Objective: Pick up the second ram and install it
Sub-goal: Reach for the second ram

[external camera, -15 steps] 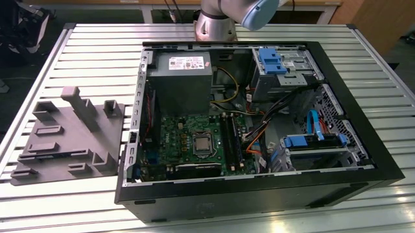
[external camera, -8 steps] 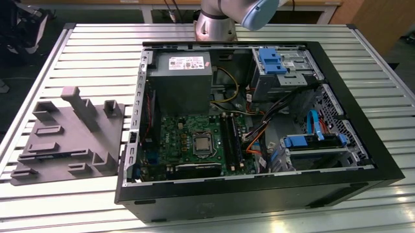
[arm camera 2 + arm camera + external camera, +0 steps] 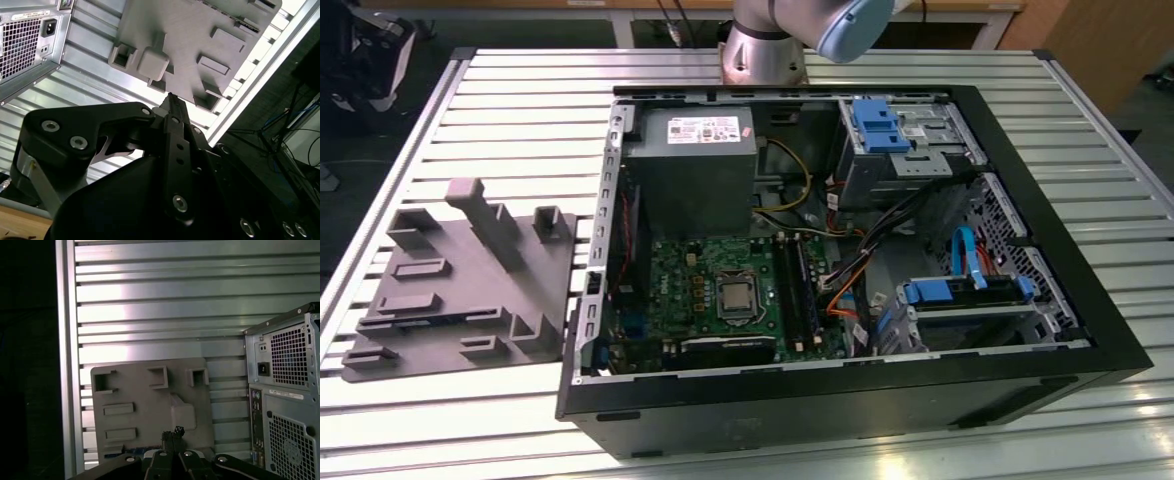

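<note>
Second ram [image 3: 123, 451] looks to be the thin dark strip with a bluish edge lying low on the grey tray [image 3: 140, 400], though it is too slight to be sure. The tray sits on the slatted table [image 3: 150, 300] beside the open computer case [image 3: 854, 395]. In the first wrist view the tool [image 3: 172, 432] hangs above the tray, its fingertips pressed together with nothing between them. My worry is that so thin a stick offers little edge. A skewed pinch could tip it, and a tilted stick would likely jam at the motherboard [image 3: 680, 270] slot.
</note>
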Motion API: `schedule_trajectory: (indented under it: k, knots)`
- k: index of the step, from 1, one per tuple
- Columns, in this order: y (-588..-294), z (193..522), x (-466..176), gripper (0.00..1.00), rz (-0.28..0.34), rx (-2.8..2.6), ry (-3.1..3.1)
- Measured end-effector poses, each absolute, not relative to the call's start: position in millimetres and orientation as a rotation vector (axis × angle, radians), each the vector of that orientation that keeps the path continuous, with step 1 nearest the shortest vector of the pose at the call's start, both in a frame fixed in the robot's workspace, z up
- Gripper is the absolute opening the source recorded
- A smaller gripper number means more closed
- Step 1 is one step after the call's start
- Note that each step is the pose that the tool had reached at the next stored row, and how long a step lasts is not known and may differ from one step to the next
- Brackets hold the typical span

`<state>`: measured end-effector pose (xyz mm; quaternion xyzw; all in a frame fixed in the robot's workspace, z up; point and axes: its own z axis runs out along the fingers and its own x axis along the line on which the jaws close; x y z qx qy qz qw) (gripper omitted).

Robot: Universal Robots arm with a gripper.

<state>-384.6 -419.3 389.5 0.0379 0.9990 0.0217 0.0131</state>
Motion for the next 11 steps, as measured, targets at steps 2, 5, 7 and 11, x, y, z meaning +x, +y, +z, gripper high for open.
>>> schedule_trajectory:
  k: [2, 5, 7, 11]
  knots:
    - [-419.5, 389.5, -384.9, 0.11, 0.068, 0.118, 3.112]
    - [-419.8, 389.5, -385.4, 0.11, 0.068, 0.118, 3.112]
    - [-420.0, 389.5, -385.8, 0.11, 0.068, 0.118, 3.113]
    - [-420.4, 389.4, -386.4, 0.11, 0.068, 0.118, 3.112]
